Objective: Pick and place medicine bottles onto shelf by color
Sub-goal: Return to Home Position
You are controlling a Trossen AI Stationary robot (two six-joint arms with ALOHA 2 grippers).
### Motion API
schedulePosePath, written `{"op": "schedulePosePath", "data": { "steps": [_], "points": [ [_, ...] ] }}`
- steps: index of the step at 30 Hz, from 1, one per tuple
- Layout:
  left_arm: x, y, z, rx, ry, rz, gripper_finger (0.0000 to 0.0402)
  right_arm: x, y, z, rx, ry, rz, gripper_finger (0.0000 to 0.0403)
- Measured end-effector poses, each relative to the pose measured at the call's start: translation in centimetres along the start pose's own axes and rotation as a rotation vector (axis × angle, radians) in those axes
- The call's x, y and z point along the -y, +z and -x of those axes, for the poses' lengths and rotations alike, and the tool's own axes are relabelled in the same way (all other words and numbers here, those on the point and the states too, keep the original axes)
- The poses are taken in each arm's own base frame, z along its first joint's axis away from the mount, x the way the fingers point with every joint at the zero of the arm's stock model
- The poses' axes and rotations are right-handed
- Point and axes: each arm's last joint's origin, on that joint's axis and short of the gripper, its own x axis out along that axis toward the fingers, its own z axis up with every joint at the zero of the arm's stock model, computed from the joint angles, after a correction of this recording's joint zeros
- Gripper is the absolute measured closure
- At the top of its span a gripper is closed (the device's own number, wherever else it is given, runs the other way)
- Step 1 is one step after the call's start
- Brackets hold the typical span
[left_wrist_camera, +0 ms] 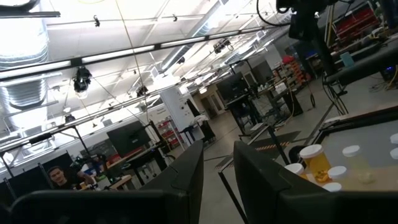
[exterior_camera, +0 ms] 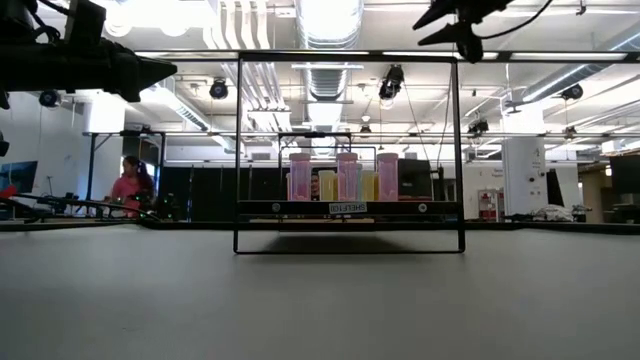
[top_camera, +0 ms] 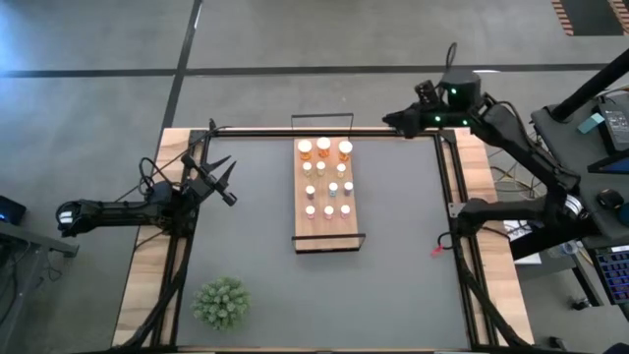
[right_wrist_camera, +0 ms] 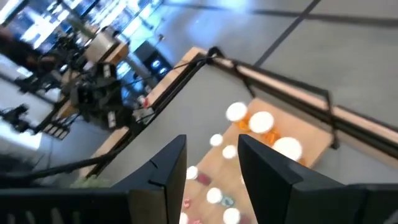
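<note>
High view, and the shelf (top_camera: 303,232) sits mid-frame with the medicine bottles (top_camera: 332,187) standing on it in rows, orange ones at its upper end. Left gripper (top_camera: 228,180) hangs left of centre, fingers spread wide, nothing in them. Right gripper (top_camera: 393,120), upper right, fingers parted, empty too.

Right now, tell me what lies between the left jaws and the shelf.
Nothing stands there: the high view shows only bare grey table between the left jaws and the shelf.
</note>
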Motion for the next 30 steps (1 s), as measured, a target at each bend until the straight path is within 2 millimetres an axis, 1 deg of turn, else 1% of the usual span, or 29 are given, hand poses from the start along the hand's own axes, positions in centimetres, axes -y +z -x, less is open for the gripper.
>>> {"op": "schedulePosePath", "data": {
  "steps": [3, 6, 10, 14, 16, 19, 22, 27, 30],
  "points": [
    [0.0, 0.0, 0.0, 0.000, 0.000, 0.000, 0.0330, 0.0, -0.6, 0.8, 0.069, -0.046, -0.005, 0.0268],
    [0.0, 0.0, 0.0, 0.000, 0.000, 0.000, 0.0330, 0.1, -1.3, 1.3, 0.158, -0.044, 0.034, 0.0268],
    [0.0, 0.0, 0.0, 0.000, 0.000, 0.000, 0.0330, 1.1, -2.9, 1.1, 0.280, 0.009, 0.111, 0.0268],
    [0.0, 0.0, 0.0, 0.000, 0.000, 0.000, 0.0330, 2.7, -5.3, 0.6, 0.425, 0.003, 0.159, 0.0268],
    [0.0, 0.0, 0.0, 0.000, 0.000, 0.000, 0.0330, 3.6, -6.7, 0.4, 0.462, -0.024, 0.157, 0.0268],
    [0.0, 0.0, 0.0, 0.000, 0.000, 0.000, 0.0330, 4.9, -8.9, 0.3, 0.471, -0.067, 0.106, 0.0268],
    [0.0, 0.0, 0.0, 0.000, 0.000, 0.000, 0.0330, 5.6, -10.7, 0.6, 0.478, -0.080, 0.047, 0.0268],
    [0.0, 0.0, 0.0, 0.000, 0.000, 0.000, 0.0330, 6.8, -13.7, 1.2, 0.515, -0.111, 0.025, 0.0268],
    [0.0, 0.0, 0.0, 0.000, 0.000, 0.000, 0.0330, 7.2, -15.1, 1.7, 0.557, -0.089, 0.041, 0.0268]
  ]
}}
